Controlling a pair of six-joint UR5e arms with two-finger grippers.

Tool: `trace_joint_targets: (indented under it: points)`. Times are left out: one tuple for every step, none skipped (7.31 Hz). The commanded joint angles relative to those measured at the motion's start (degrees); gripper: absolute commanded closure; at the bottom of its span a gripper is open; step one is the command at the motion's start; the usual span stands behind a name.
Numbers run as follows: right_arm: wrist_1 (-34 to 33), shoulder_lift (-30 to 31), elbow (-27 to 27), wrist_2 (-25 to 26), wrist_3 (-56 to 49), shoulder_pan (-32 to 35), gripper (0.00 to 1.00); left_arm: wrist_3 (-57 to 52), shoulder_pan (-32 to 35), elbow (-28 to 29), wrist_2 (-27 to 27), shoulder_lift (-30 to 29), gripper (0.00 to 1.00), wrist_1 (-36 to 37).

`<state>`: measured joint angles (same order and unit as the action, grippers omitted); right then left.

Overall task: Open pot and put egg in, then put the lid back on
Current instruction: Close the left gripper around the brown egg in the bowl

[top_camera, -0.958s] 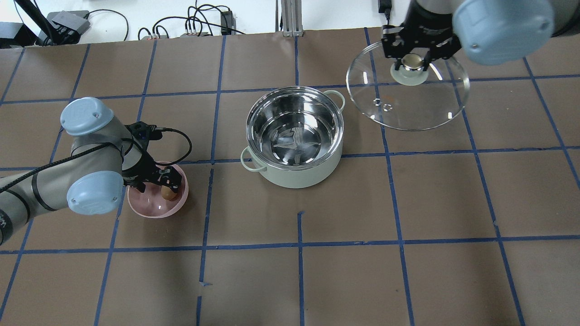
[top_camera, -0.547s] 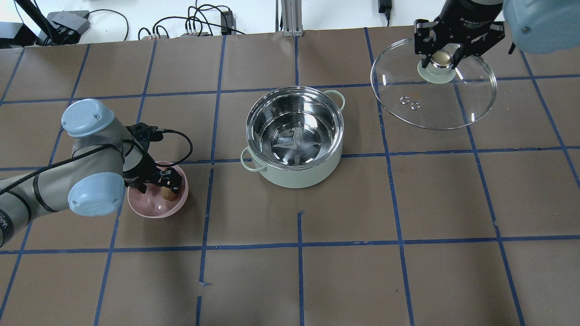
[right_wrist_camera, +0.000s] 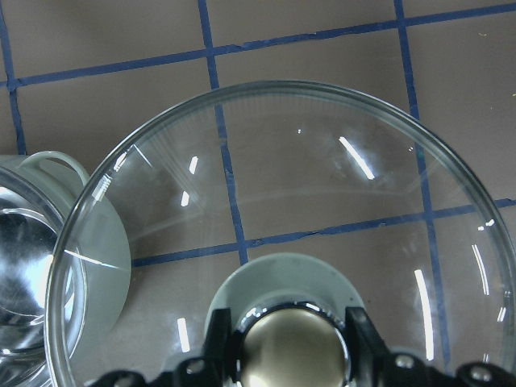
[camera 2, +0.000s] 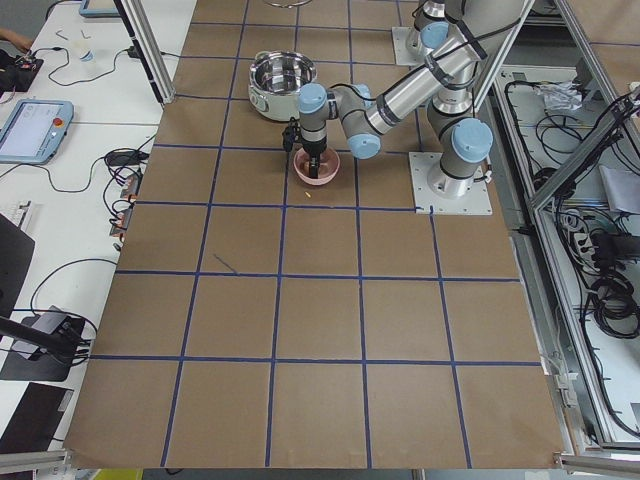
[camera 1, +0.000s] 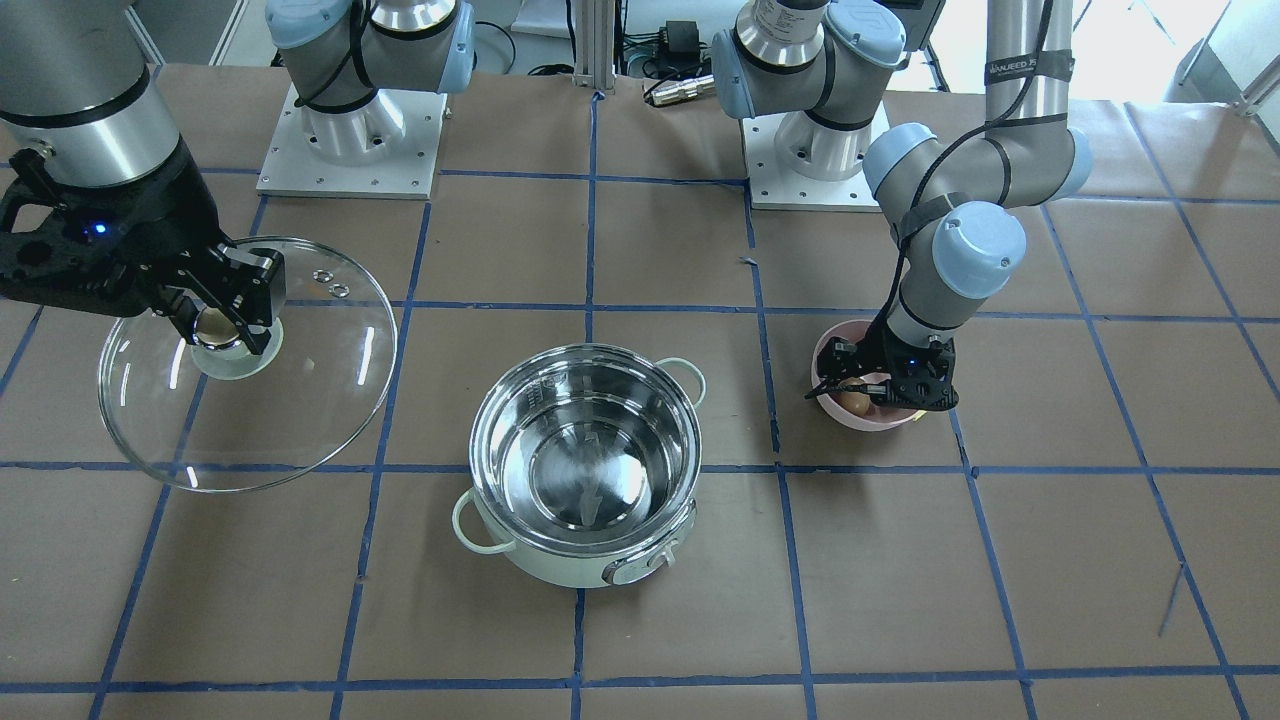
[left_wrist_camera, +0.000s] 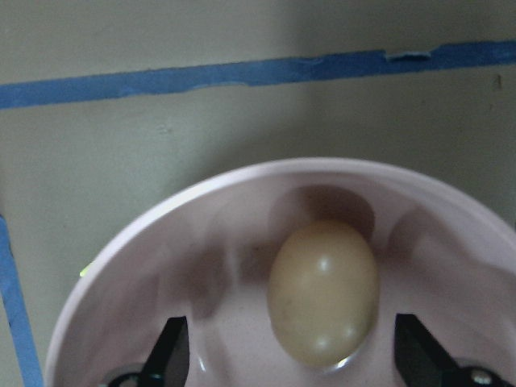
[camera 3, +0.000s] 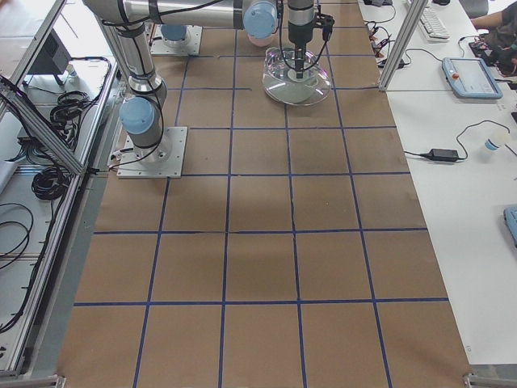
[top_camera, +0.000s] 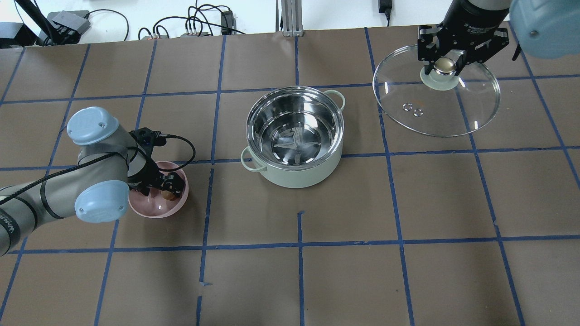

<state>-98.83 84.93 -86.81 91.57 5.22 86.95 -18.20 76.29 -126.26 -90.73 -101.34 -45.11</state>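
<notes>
The open pot [top_camera: 299, 179] stands mid-table with its steel inside bare; it also shows in the front view [camera 1: 560, 565]. The egg [left_wrist_camera: 322, 294] lies in a pink bowl [top_camera: 156, 210] to the pot's left. My left gripper [top_camera: 166, 190] is down in the bowl, open, with a fingertip [left_wrist_camera: 171, 351] on each side of the egg, not touching it. My right gripper [top_camera: 444, 63] is shut on the beige knob [right_wrist_camera: 290, 351] of the glass lid [top_camera: 435, 108] and holds it in the air at the far right, clear of the pot.
Brown paper with a blue tape grid covers the table [top_camera: 299, 271]. Cables and power bricks [top_camera: 195, 25] lie beyond the far edge. The arm bases [camera 1: 350, 130] stand at the robot's side. The pot's control knob [camera 1: 640, 568] faces the operators' side.
My right gripper carried the lid farther right, away from the pot, then a little nearer. My left arm shifted slightly and lowered over the egg in the bowl.
</notes>
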Motion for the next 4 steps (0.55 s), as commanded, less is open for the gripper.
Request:
trace_joint_targets:
  points:
    - [-0.7,0.1,-0.1,-0.1,0.4,0.2,0.62,-0.1,0.0,0.3,0.0,-0.2,0.11,0.8]
    - [-0.4,0.1,-0.2,0.0,0.4,0.1,0.62,-0.3,0.0,0.2,0.1,-0.2,0.11,1.9]
    - [-0.6,0.1,-0.3,-0.1,0.4,0.2,0.62,-0.5,0.0,0.0,0.1,-0.3,0.12,2.8]
    - [-0.6,0.1,-0.4,0.0,0.3,0.2,0.62,-0.6,0.0,-0.2,0.6,-0.6,0.13,4.1]
